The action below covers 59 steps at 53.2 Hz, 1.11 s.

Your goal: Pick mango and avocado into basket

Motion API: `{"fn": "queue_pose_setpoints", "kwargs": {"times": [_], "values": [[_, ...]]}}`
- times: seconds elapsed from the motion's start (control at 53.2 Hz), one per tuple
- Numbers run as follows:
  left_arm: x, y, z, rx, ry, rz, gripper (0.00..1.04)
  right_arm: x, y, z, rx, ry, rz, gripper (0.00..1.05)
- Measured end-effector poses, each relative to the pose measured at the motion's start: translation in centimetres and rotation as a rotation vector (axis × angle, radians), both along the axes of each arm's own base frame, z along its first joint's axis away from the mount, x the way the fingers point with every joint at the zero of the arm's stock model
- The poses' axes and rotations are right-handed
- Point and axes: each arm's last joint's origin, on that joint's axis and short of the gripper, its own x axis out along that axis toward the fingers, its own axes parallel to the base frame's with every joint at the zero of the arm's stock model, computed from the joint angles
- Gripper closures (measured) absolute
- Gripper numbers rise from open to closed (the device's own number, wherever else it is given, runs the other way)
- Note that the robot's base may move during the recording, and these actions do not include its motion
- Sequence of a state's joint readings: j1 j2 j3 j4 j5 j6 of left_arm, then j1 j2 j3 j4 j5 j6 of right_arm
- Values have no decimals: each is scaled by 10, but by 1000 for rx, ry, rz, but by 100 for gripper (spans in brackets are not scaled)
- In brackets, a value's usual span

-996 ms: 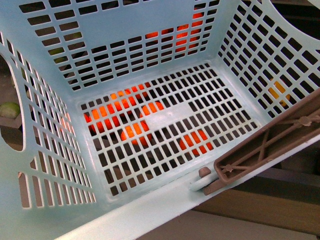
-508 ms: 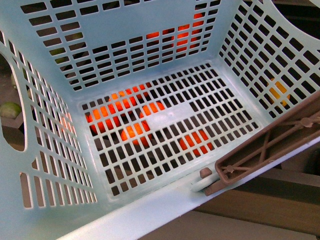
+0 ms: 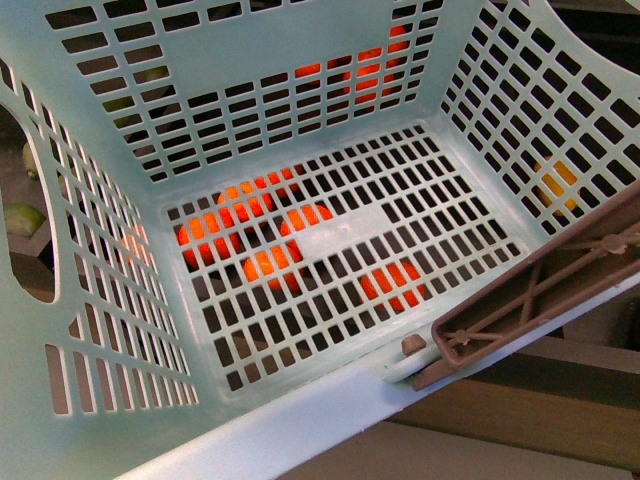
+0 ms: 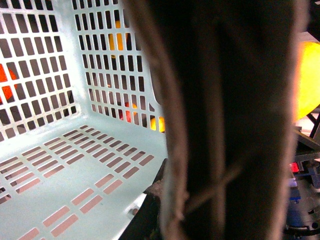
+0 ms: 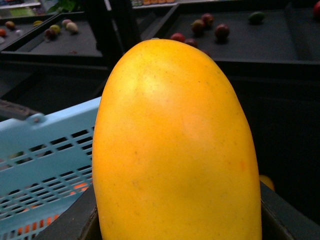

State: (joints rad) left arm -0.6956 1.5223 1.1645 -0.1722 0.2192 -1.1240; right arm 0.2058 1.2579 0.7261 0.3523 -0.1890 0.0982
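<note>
The pale turquoise basket (image 3: 300,395) fills the front view, lifted and tilted, with nothing lying on its slotted floor. Its brown handle (image 3: 540,290) crosses the near right corner. My left gripper (image 4: 190,200) is shut on the basket's handle (image 4: 225,125), which blurs across the left wrist view and hides the jaws. My right gripper (image 5: 175,222) is shut on the mango (image 5: 175,150), smooth and evenly yellow-orange, held just outside the basket's wall (image 5: 45,150). Another fruit shows as a yellow patch (image 3: 556,185) through the right wall. I cannot pick out the avocado.
Orange fruits (image 3: 265,260) lie below the basket and show through its floor slots. A pale green fruit (image 3: 20,218) shows through the left end cut-out. Dark trays (image 5: 235,40) with several red fruits and one green fruit (image 5: 256,17) stand beyond the mango.
The basket has shifted only slightly in the front view, and its handle sits a little lower. The yellow patch behind the right wall has hardly moved.
</note>
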Motion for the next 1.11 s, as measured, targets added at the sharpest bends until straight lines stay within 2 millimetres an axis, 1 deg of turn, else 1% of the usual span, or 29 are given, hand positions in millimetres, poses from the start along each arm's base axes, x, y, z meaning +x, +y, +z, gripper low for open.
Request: {"fn": "queue_pose_setpoints", "kwargs": {"times": [0.132,0.244,0.414,0.489,0.564,0.583,0.696,0.808,0.902,0.978,1.034,1.109], "values": [[0,0,0,1,-1,1,100,1,23,-8,-6,29,37,49],[0,0,0,1,0,1,100,0,39,-14,3,45,51,49],[0,0,0,0,0,1,100,-9,63,-17,26,59,108,49],[0,0,0,0,0,-1,100,-12,70,-22,19,75,122,49],[0,0,0,1,0,4,100,-14,72,-27,13,91,125,42],[0,0,0,1,0,5,100,-14,73,-28,10,98,123,38],[1,1,0,4,-4,7,100,-15,74,-29,12,106,116,26],[1,1,0,4,-3,10,100,-15,72,-29,8,103,77,7],[1,0,-3,7,11,13,100,-15,64,-27,2,97,3,9],[1,0,-3,8,9,9,100,-15,49,-21,-11,96,-119,9],[1,0,-3,9,8,10,100,-17,32,-15,-21,92,-248,9],[1,0,-3,7,11,10,100,-18,21,-11,-18,80,-323,9]]}}
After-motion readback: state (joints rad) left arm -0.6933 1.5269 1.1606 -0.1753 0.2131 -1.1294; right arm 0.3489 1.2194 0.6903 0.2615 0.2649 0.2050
